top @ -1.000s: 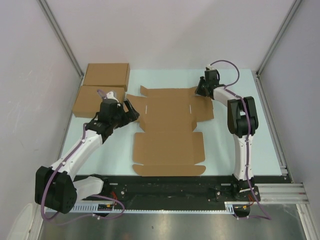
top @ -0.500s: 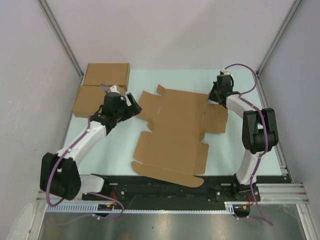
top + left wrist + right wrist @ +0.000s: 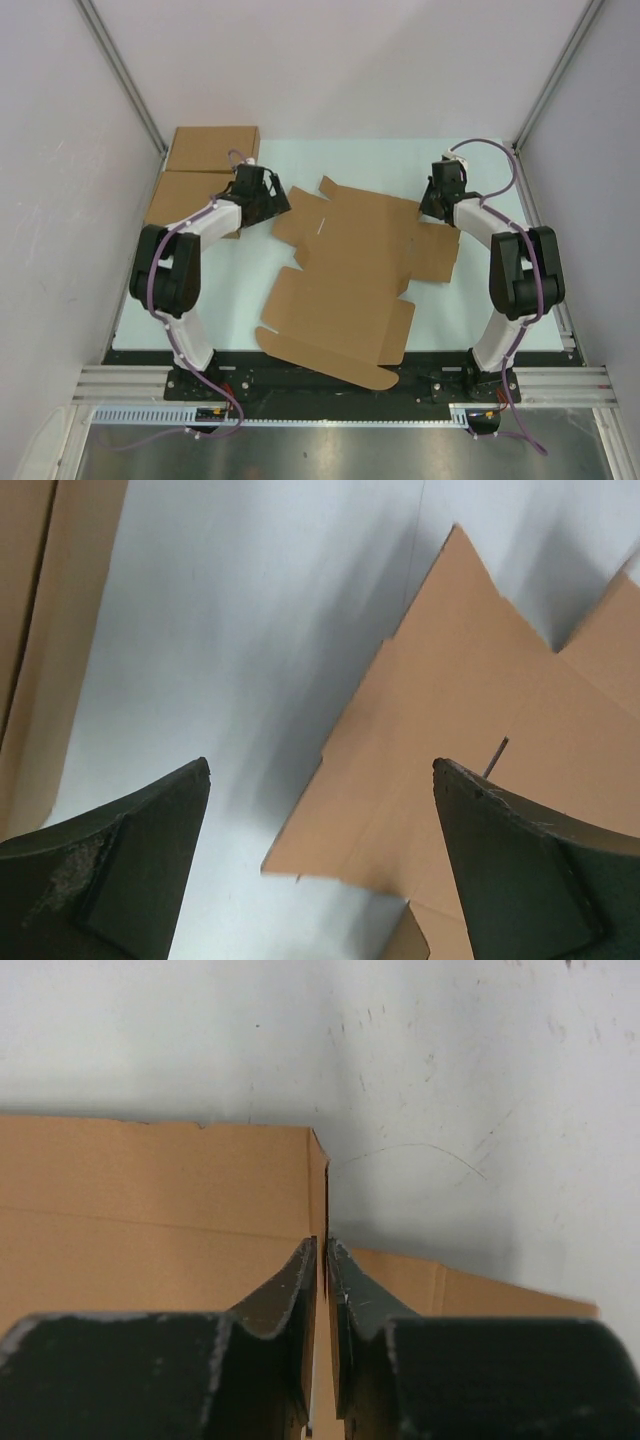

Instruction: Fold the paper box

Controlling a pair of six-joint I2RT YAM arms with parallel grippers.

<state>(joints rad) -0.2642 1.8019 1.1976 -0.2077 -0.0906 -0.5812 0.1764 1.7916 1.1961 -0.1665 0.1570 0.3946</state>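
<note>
Flat, die-cut brown paper box (image 3: 345,270) lies skewed mid-frame on the worktop (image 3: 240,290). Right claw (image 3: 433,211) pinches its upper-right edge; left claw (image 3: 278,200) gapes beside its upper-left corner, near two made-up boxes (image 3: 212,148).

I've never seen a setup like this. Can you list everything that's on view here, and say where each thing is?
paper box: one, plain brown, an unfolded flat sheet with tabs and slits, lying askew across the middle of the table.
made-up boxes: two, plain brown, flat and closed, at the table's far left corner, the second just nearer than the first.
table: one, pale blue-green top, grey walls on three sides.
arms: two, white and black with purple cables, bolted at the near edge, the other on the right.
left gripper: one, black, open, over the sheet's far left tab.
right gripper: one, black, shut on the sheet's far right edge.
</note>
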